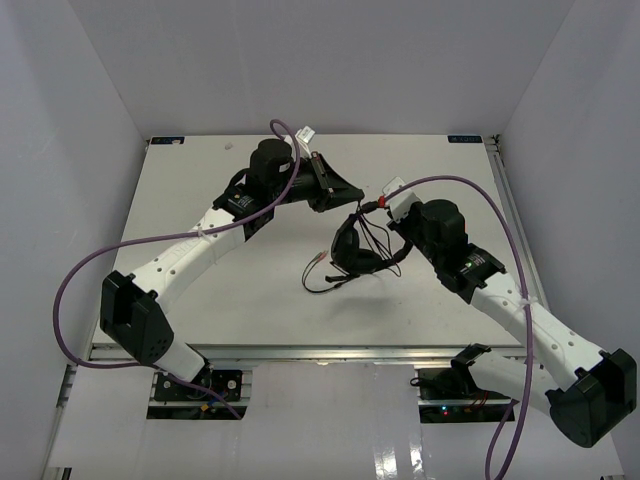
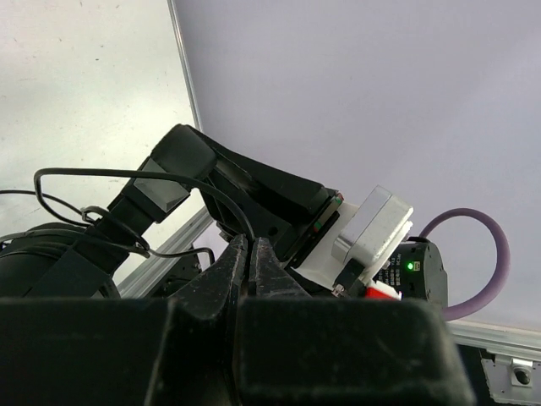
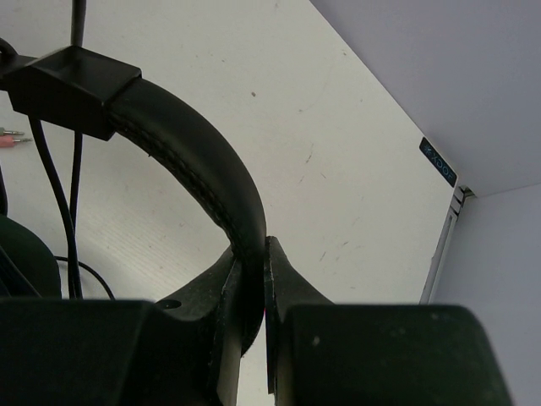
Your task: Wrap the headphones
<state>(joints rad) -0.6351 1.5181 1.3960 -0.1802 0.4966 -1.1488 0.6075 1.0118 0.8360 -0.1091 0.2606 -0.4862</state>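
One headphones point(image 1: 362, 252) | two plugs point(image 3: 8, 140) | right pincer point(image 3: 254, 254) clamps headband point(image 3: 194, 152) | left pincer point(image 2: 251, 254) pinches cord point(image 2: 84, 170)

the headphones' point(image 1: 355, 248) headband point(image 3: 194, 161) looks like matt black faux leather, faintly grained, with a stitched seam along its edge. its cord point(image 3: 55, 194) is thin and smooth with a slight sheen. the right gripper point(image 3: 255, 250) is dull, hard black plastic. the table point(image 3: 338, 152) is matt white and finely speckled; its edge rail point(image 2: 182, 72) seems brushed metal, though it is blurred.
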